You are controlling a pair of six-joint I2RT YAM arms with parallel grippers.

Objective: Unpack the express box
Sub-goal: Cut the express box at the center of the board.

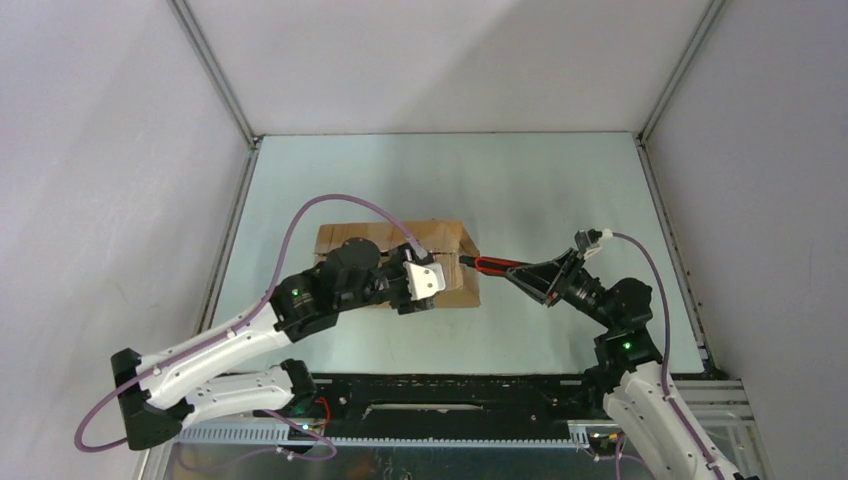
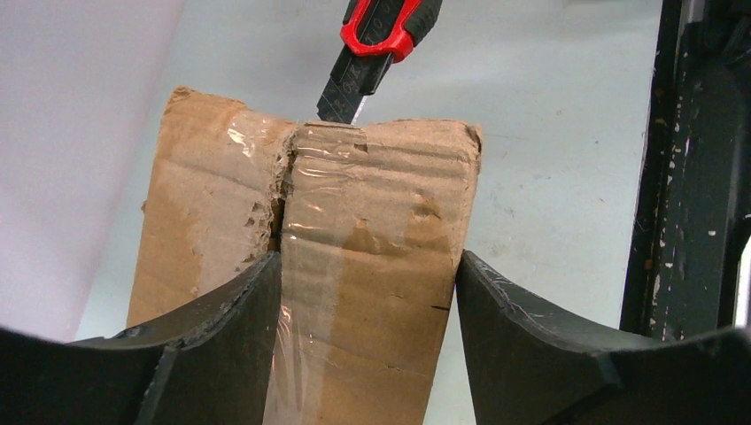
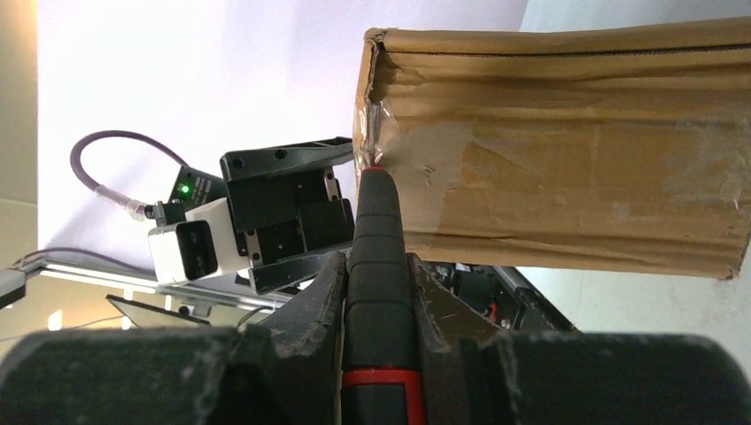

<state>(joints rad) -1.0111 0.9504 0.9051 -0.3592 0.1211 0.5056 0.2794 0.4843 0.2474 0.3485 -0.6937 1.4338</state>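
Observation:
The express box point(image 1: 345, 240), a brown carton with clear tape along its top seam, lies lengthwise across the middle of the table. My left gripper point(image 1: 432, 290) reaches over its right half. In the left wrist view the left gripper point(image 2: 367, 266) is shut on the express box point(image 2: 381, 230), one finger at the torn seam and the other against the outer side. My right gripper point(image 1: 535, 275) is shut on a red-and-black utility knife point(image 1: 495, 265). The knife point(image 2: 376, 40) has its blade tip at the taped seam on the box's right end. The right gripper point(image 3: 378, 261) clamps the knife's handle point(image 3: 379, 221), which points at the box's end point(image 3: 567, 177).
White walls with aluminium frame rails point(image 1: 215, 70) enclose the pale green table point(image 1: 560, 190) on three sides. A black rail point(image 1: 460, 395) runs along the near edge between the arm bases. The left wrist's white camera point(image 3: 195, 248) sits close to the knife tip.

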